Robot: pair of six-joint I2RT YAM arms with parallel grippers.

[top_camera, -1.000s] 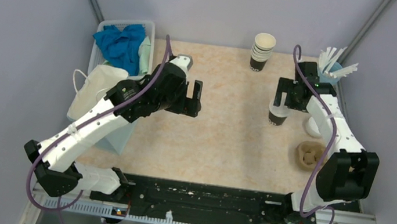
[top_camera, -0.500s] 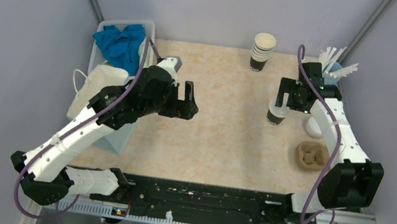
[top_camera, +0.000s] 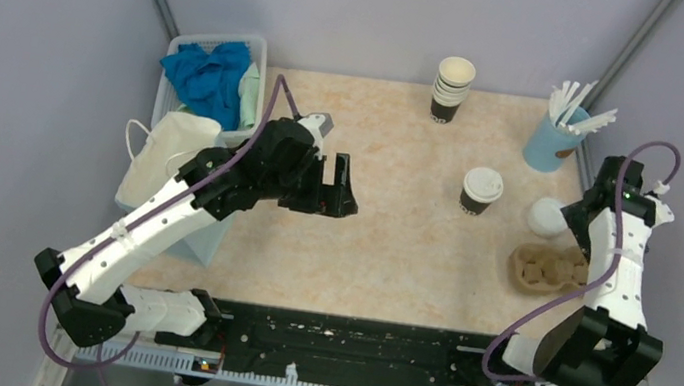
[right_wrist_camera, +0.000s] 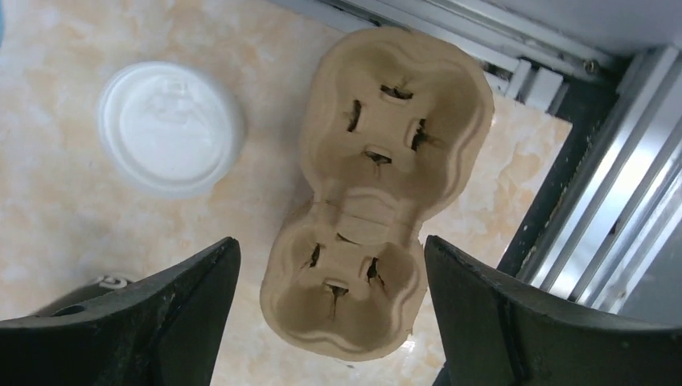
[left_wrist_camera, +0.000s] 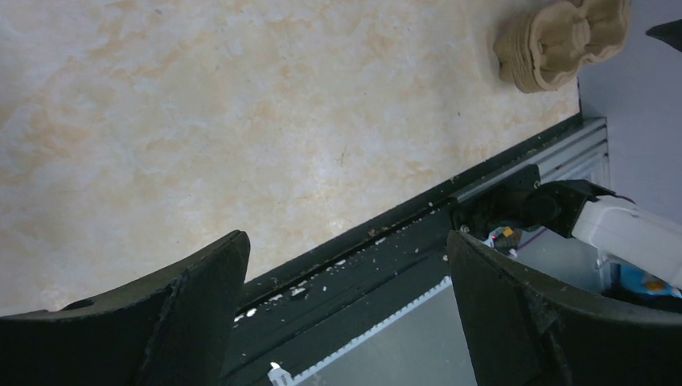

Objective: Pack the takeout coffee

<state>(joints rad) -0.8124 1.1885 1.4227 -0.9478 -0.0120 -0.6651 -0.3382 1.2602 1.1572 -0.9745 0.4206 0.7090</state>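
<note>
The takeout coffee [top_camera: 481, 189], a dark brown cup with a white sip lid, stands upright and free on the table's right half. To its right, my right gripper [top_camera: 580, 224] hangs open over a brown pulp cup carrier [top_camera: 550, 268]. In the right wrist view the carrier [right_wrist_camera: 386, 161] lies below and between the spread fingers of the right gripper [right_wrist_camera: 331, 241], and nothing is held. My left gripper [top_camera: 344, 188] hovers open and empty over the table's middle, well left of the coffee. In the left wrist view the left gripper [left_wrist_camera: 346, 237] looks towards the near rail.
A loose white lid [top_camera: 549, 217] lies between the coffee and the carrier. At the back stand a stack of lidless cups [top_camera: 452, 87] and a blue cup of white sticks [top_camera: 557, 143]. At the left are a bin with blue cloth [top_camera: 213, 74] and a white bag [top_camera: 167, 153].
My right gripper has pulled away from the coffee and swung right and nearer, to above the carrier. The left gripper has drifted a little nearer.
</note>
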